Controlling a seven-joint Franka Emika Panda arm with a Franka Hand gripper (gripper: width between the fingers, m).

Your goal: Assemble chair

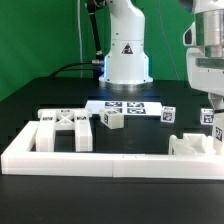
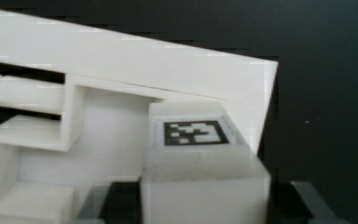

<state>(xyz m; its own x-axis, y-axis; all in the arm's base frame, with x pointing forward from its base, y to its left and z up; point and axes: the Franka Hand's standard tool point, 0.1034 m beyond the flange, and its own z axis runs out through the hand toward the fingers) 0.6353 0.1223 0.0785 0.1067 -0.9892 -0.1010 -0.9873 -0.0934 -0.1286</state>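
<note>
My gripper hangs at the exterior view's right, shut on a white tagged chair piece. The wrist view shows that block with its square tag between my dark fingers, and my gripper is clamped on its sides. Just below and beside it, a stepped white chair part rests in the corner of the border wall; it shows again behind the held block. The X-braced frame lies at the exterior view's left. Two small tagged pieces stand mid-table.
A long low white border wall runs along the front and up the left side. The marker board lies flat before the robot base. Black tabletop surrounds the parts.
</note>
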